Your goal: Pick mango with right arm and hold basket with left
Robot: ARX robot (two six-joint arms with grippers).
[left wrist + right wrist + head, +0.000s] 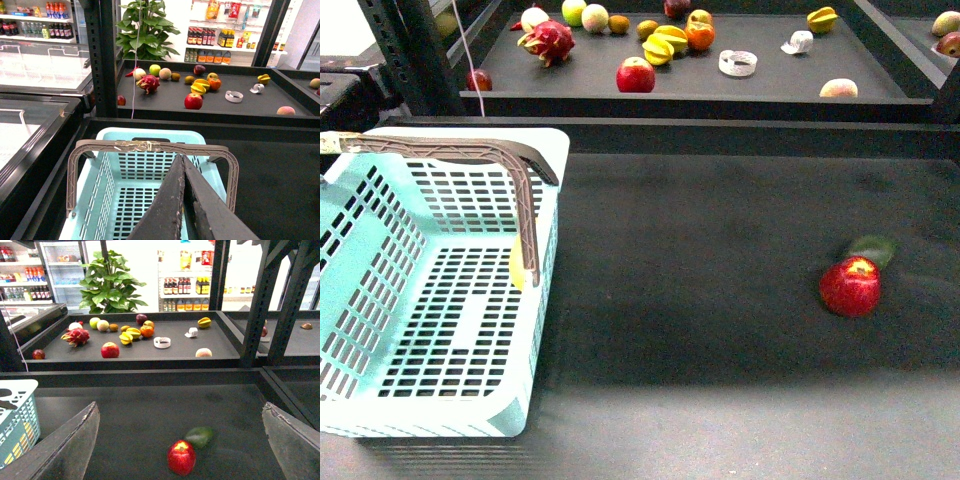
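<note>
Right gripper hangs spread wide and empty above the dark counter, with the red apple just below it. Left gripper, fingers pressed together, hovers over the basket, likely to steady it. If that yellow shape against the basket's right wall is the mango, it lies well off to the right gripper's left.

Dark worktop: basket is set at left; red apple touches a green fruit at right.
</note>
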